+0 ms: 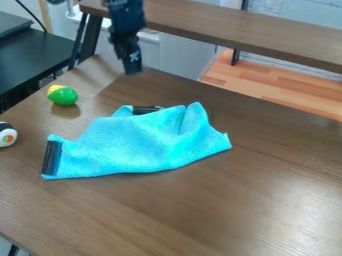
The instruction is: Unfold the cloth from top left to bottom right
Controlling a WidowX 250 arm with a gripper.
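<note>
My gripper [132, 64] hangs over the far edge of the table, above and behind the cloth, not touching it. The bright blue cloth [143, 142] lies crumpled near the middle of the brown table [200, 215]. Its far side is folded and raised into peaks, one at the top right. A black strip runs along the cloth's left end, and another dark piece shows at its top edge. The cloth's near edge lies flatter on the wood.
A green and yellow toy [63, 95] sits left of the cloth's far side. At the left edge of the view is a sushi-like toy [7, 134]. Behind the table stand a wooden shelf [247, 32] and, at the left, a black table [33, 57].
</note>
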